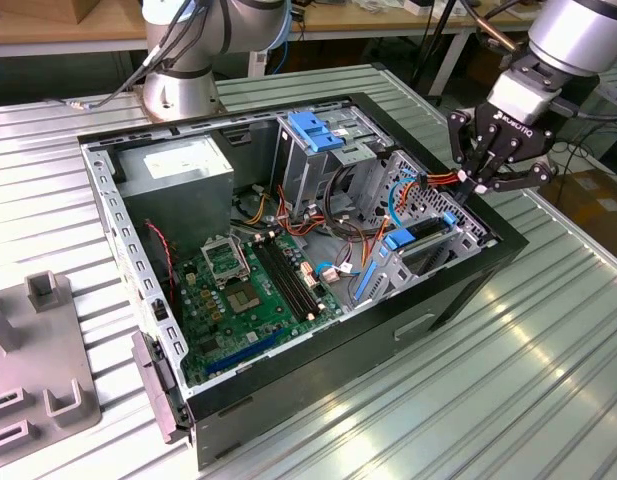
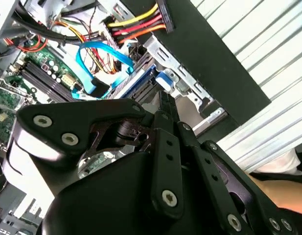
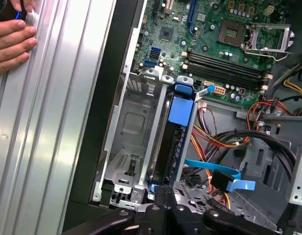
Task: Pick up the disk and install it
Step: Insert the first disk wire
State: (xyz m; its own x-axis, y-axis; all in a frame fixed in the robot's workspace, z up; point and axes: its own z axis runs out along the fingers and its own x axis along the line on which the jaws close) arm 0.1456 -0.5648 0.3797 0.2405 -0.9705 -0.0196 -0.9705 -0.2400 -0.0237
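Disk [image 3: 165, 147] stood edge-on in the drive bay [image 3: 128, 127], one end hidden by the claw [image 3: 171, 196], whose grip could not be told

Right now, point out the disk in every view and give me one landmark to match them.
Exterior view: the disk stands on edge along the case wall toward the exterior view's right.
First wrist view: the disk is edge-on in the metal cage.
Second wrist view: the disk's blue end lies next to the black case wall.
Shared landmark: the black memory slots.
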